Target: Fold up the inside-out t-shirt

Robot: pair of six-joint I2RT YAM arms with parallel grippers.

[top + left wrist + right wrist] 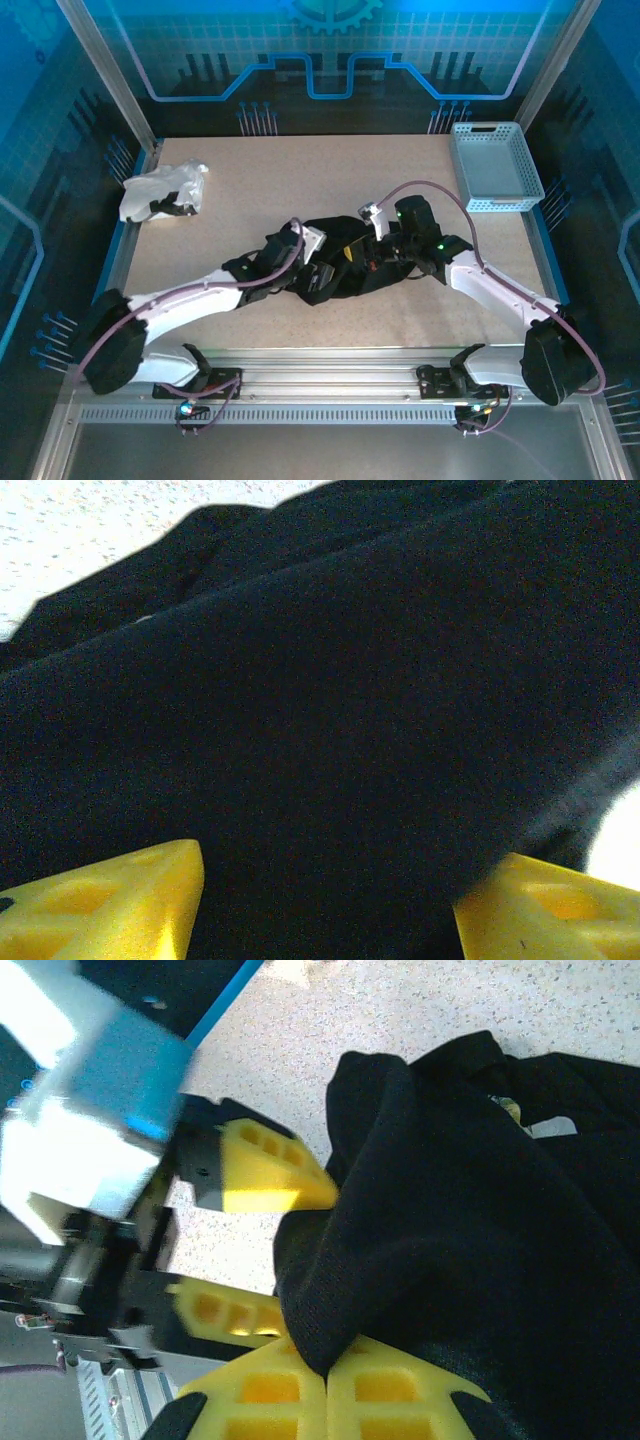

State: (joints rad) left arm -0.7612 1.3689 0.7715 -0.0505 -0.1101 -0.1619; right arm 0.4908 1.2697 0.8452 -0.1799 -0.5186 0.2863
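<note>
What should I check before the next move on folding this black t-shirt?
1. Grip: right gripper shut on a fold of the t-shirt: ok.
2. Free hand: left gripper open, fingers apart at the cloth: ok.
3. Cloth lying flat: not ok, bunched up.
4. Clutter: plastic bag apart from it, far-left corner: ok.
5. Clutter: basket far right, away from both arms: ok.
6. Sleeves and hem located: cannot tell.

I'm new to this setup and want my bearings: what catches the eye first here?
A bunched black t-shirt lies mid-table, both grippers meeting over it: the right gripper pinches a fold shut, the left gripper stands open over the cloth. A crumpled plastic bag sits at the far left corner and a pale blue basket at the far right.
</note>
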